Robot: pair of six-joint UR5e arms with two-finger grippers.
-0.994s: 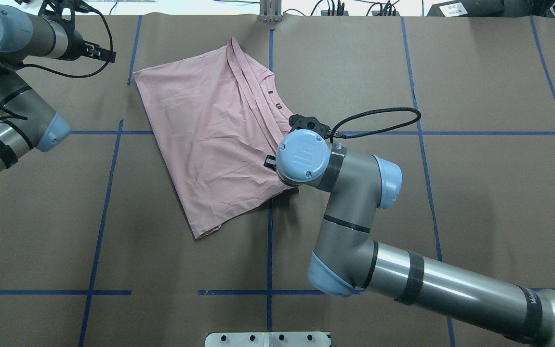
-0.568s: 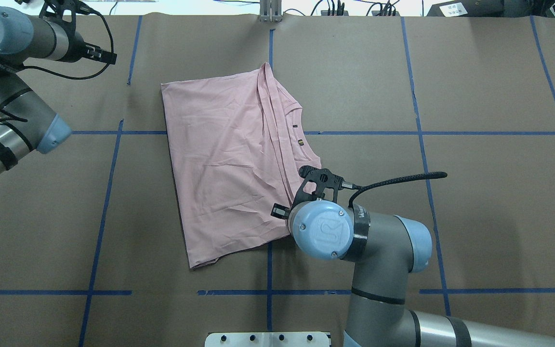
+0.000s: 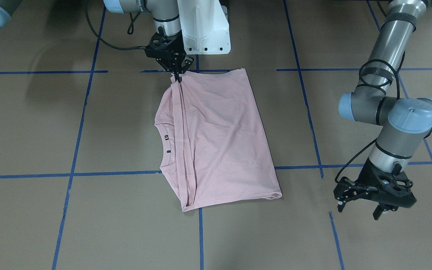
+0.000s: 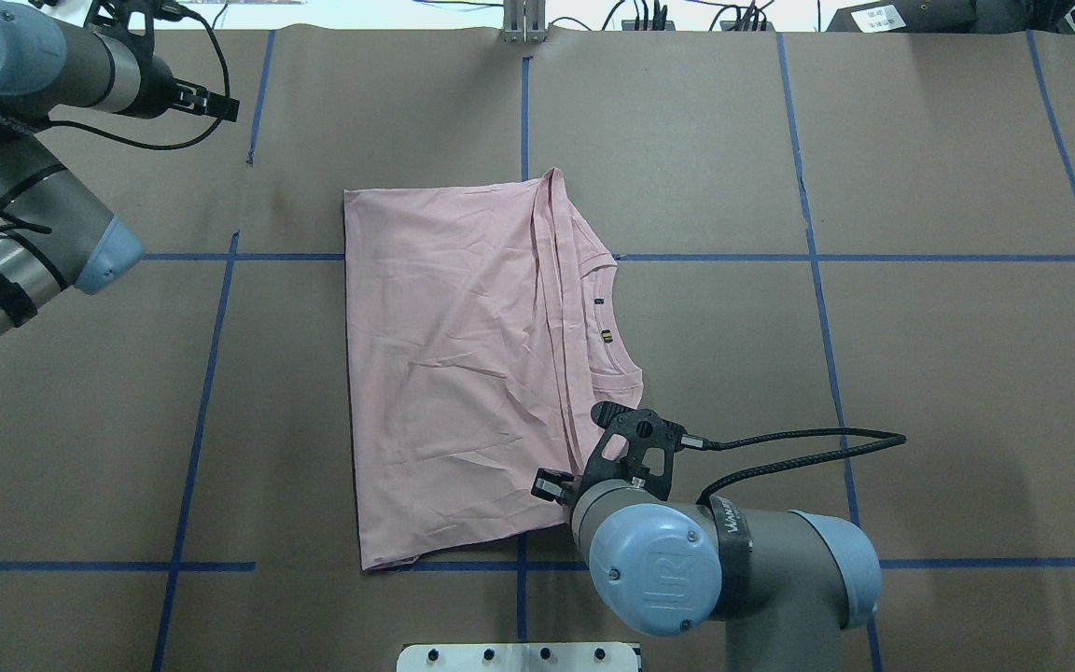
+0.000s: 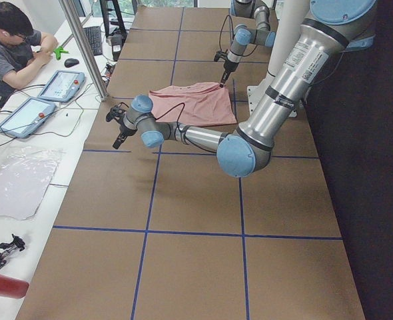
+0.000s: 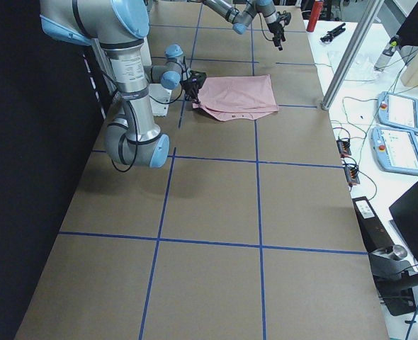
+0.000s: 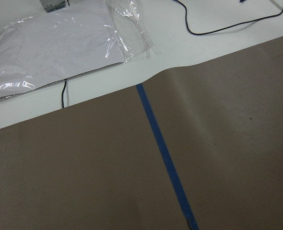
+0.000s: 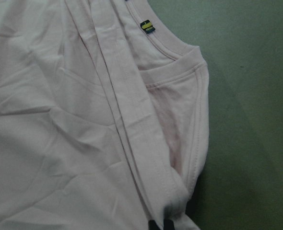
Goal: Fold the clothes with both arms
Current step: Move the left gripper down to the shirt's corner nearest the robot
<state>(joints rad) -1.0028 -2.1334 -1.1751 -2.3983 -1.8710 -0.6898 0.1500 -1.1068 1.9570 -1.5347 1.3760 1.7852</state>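
One pale pink T-shirt [image 4: 444,373] lies flat near the middle of the brown-papered table [image 4: 920,392]. It is already doubled along its length. Its long axis runs straight away from the robot, and its collar [image 4: 617,317] is turned toward the robot's right.

The right gripper [image 3: 177,76] is clenched on the shirt's near corner on the collar side, right by the robot's base. The whole garment stretches ahead of those jaws and off to their left. The left gripper [image 3: 362,205] hangs above bare paper, well apart from the shirt, out beyond its far left corner. Its fingers are spread and hold nothing.

The right arm is much the nearer. I'd judge that any fold across the long axis depends on the left arm first travelling to an edge.

One container I can see is a clear plastic bag [image 7: 60,43] on the white bench past the table's far edge. It holds something flat and white that I cannot make out.
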